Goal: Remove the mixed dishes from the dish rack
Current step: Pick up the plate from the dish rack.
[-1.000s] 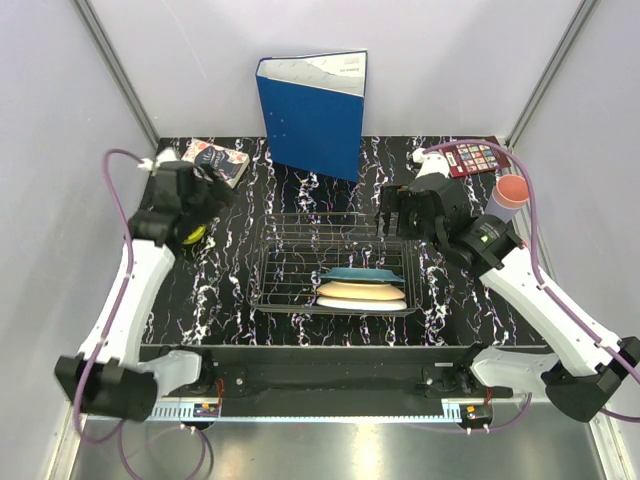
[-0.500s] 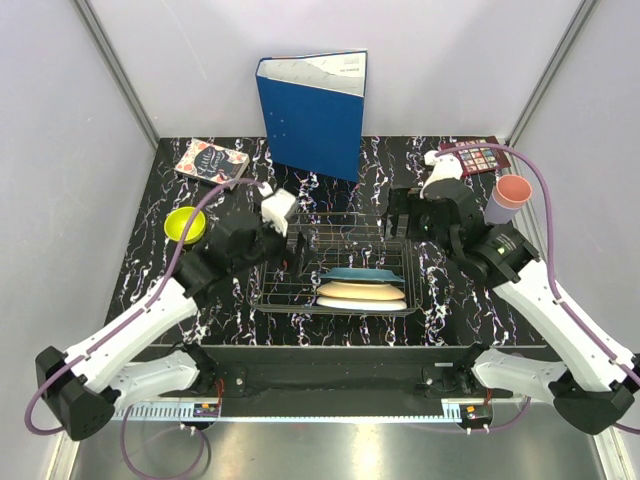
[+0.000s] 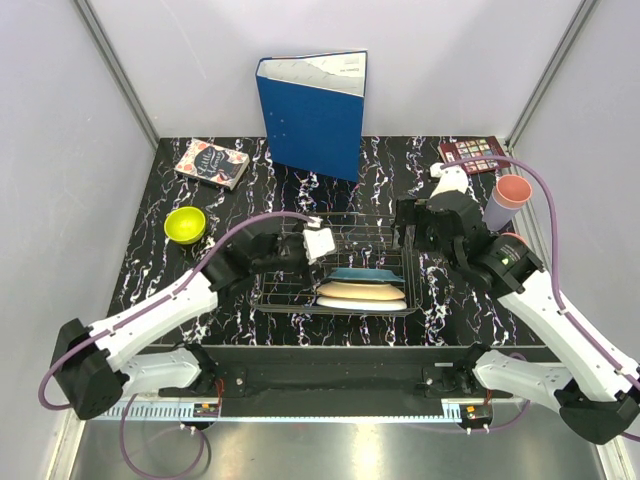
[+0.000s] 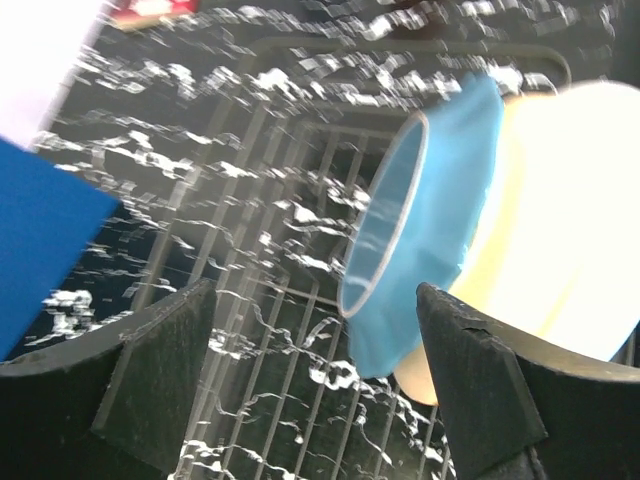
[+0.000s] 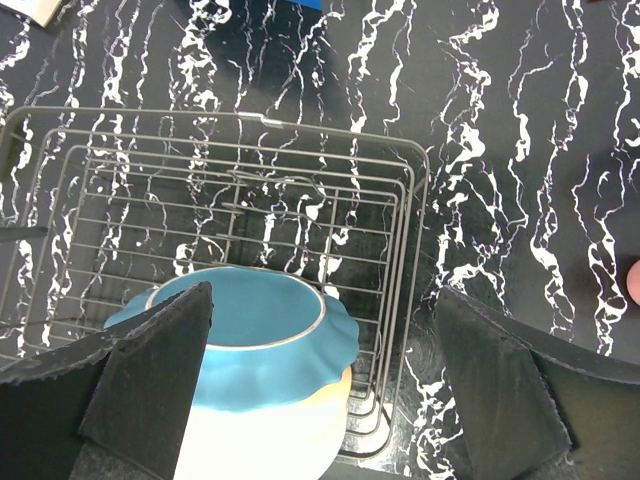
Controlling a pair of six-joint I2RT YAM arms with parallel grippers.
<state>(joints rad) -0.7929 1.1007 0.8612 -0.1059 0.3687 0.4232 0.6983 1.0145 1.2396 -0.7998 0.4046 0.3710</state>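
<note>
We see the dish rack (image 3: 290, 272) in the middle of the black marbled table (image 3: 450, 300). Three plates lean together on edge in its right half. The teal plate (image 3: 365, 273) is farthest from the arm bases, the cream plate (image 3: 362, 291) rests against it, and the white plate (image 3: 362, 304) is nearest.

The left gripper (image 4: 315, 300) hangs over the rack just left of the plates, its fingers spread wide with nothing between them. In its blurred view, the teal rim lies just ahead. The right gripper (image 5: 322, 295) hovers above the rack's far right corner, also wide and empty.

The yellow-green bowl (image 3: 185, 224) sits on the table, well apart to the left. A pink cup (image 3: 514, 190) and a lavender cup (image 3: 497, 212) lie together at the right edge (nested, as far as we can tell). A blue binder (image 3: 312, 112) stands upright behind the rack.
</note>
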